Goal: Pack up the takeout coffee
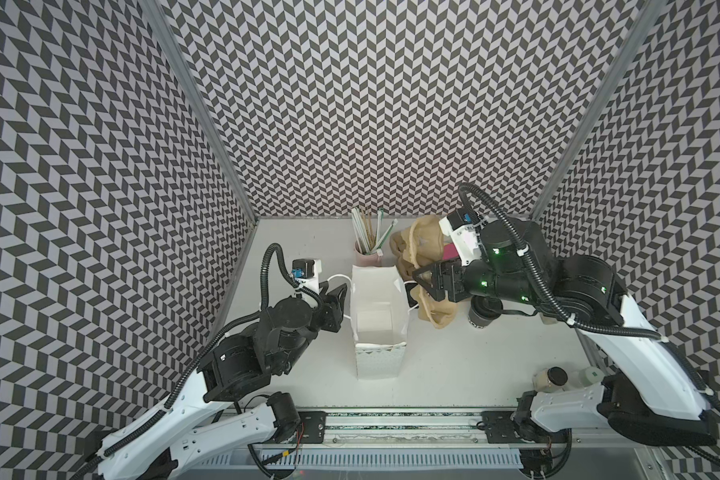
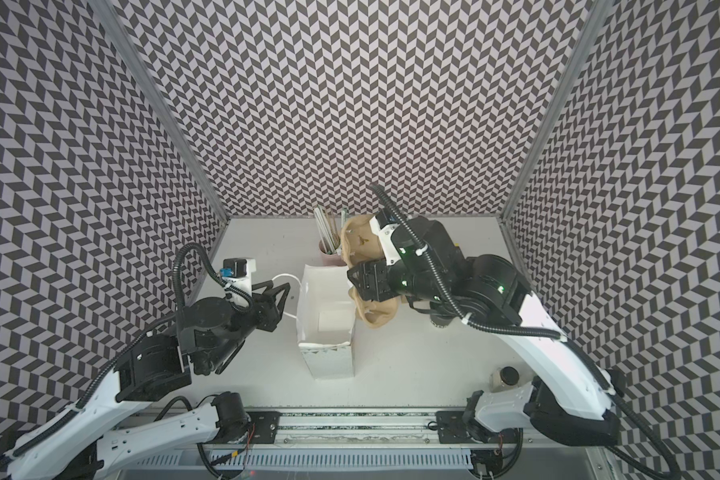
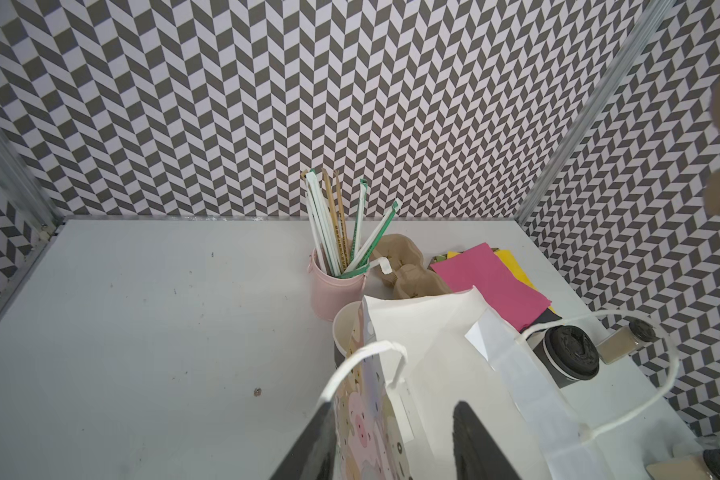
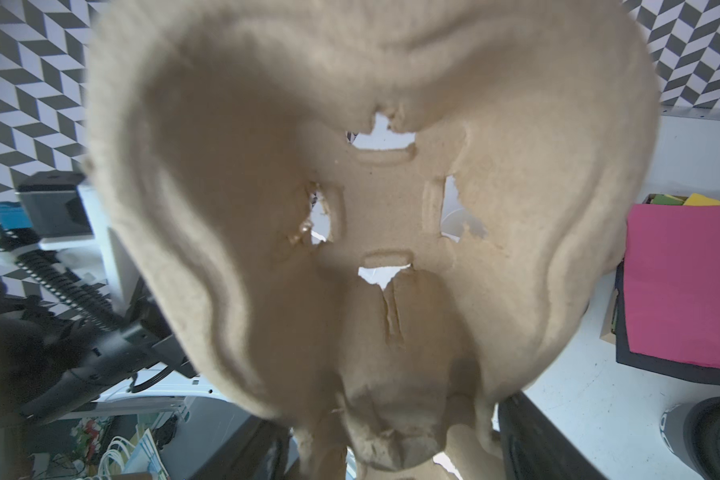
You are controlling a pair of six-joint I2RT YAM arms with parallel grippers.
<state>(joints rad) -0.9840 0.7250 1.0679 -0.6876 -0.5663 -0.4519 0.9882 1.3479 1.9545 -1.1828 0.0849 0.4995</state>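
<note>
Takeout coffee (image 3: 568, 355) stands near bag (image 1: 378, 365); right pincer (image 1: 414, 286) grips carrier (image 1: 422, 239), best lowered level; left pincer (image 3: 391, 419) half-open left of bag.

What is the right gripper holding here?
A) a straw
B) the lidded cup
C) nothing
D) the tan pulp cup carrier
D: the right gripper is closed on the carrier, which is held up beside the bag, while the lidded cup stands on the table, ungripped.
</note>
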